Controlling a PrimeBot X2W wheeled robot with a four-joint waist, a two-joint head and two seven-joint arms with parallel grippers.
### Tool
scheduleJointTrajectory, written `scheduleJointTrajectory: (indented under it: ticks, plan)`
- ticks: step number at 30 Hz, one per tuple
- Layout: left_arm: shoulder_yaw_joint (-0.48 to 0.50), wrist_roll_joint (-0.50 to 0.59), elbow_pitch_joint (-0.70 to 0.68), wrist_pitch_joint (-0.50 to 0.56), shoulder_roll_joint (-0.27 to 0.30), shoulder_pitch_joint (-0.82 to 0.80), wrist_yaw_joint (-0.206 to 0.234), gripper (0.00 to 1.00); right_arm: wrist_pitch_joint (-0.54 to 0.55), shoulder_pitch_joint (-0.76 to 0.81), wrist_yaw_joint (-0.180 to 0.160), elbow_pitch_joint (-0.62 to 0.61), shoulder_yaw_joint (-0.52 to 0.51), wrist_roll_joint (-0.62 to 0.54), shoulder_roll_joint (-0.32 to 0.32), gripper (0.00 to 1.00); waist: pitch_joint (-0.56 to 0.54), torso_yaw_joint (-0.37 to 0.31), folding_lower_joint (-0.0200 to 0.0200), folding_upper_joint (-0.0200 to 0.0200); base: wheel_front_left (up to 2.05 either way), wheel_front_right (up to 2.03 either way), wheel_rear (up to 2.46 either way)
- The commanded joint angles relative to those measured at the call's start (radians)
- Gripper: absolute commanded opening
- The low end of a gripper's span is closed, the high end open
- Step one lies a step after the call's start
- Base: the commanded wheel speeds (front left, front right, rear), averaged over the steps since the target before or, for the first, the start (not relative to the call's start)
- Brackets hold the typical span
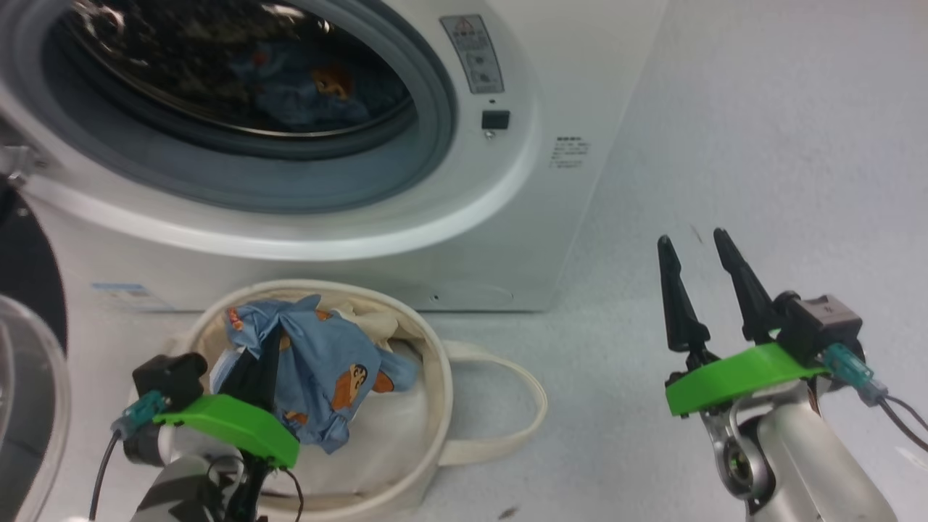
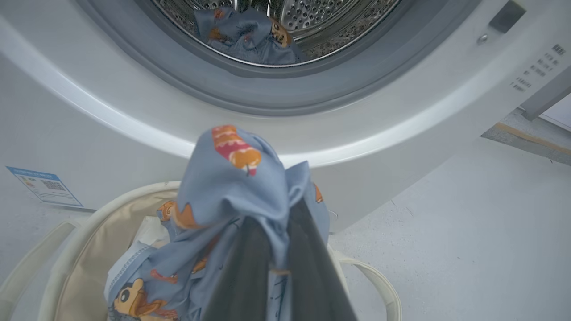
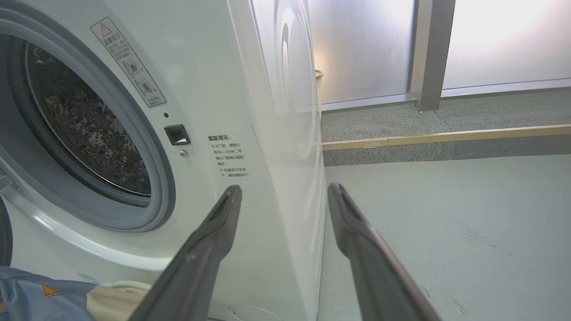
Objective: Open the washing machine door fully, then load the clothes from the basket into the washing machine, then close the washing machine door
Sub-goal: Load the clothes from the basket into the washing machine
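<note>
My left tool [image 1: 270, 346] is clamped on a blue printed garment [image 1: 326, 362], its 2 dark fingers [image 2: 250, 267] pressed together with the cloth pinched between them. In the left wrist view the fabric bunches over the fingertips and hangs down on both sides. The garment's lower part still lies in the basket [image 1: 442, 377], and it drapes over the front of my tool.

The basket sits on the floor [image 1: 725, 145] just in front of the washing machine [image 1: 536, 181], below the drum opening. One looped strap handle [image 1: 522, 391] lies flat on the floor to its right. A pale cloth [image 1: 359, 313] shows at the back of the basket, behind the blue garment.

The washing machine door [image 1: 25, 268] stands open at the left edge of the head view, its clear glass bowl [image 1: 29, 391] bulging toward me. Inside the steel drum [image 2: 321, 18] lies a second blue garment [image 2: 250, 35] with the same cartoon print, resting at the bottom.

My right tool [image 1: 692, 239] hangs over bare floor, well to the right of the basket, with its 2 fingers apart and nothing between them. In the right wrist view it points at the washer's front right corner.
</note>
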Motion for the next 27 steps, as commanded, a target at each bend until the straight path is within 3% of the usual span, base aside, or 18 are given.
scheduleJointTrajectory:
  ticks: [1,14,20,27]
  plan:
    - [0.049,0.002,-0.075,-0.013,0.014,0.010,-0.006,0.00,-0.012,0.015,0.007,-0.024,0.010,0.010,0.005,1.00,-0.065,0.040,0.0002,-0.0001,0.00,0.00,0.00]
    - [0.128,0.002,-0.352,-0.013,-0.010,0.062,-0.006,0.00,-0.012,0.076,0.007,-0.010,0.023,0.032,-0.006,1.00,-0.169,0.068,0.0002,-0.0001,0.00,0.00,0.00]
    - [0.142,0.026,-0.365,-0.013,0.002,-0.014,-0.006,0.00,-0.012,0.083,0.007,-0.005,0.029,0.035,-0.011,1.00,-0.179,0.065,0.0002,-0.0001,0.00,0.00,0.00]
    - [0.182,0.038,-0.294,-0.013,-0.002,-0.212,0.004,0.00,-0.012,0.075,0.007,-0.004,0.049,0.035,-0.021,1.00,-0.164,0.051,0.0002,-0.0001,0.00,0.00,0.00]
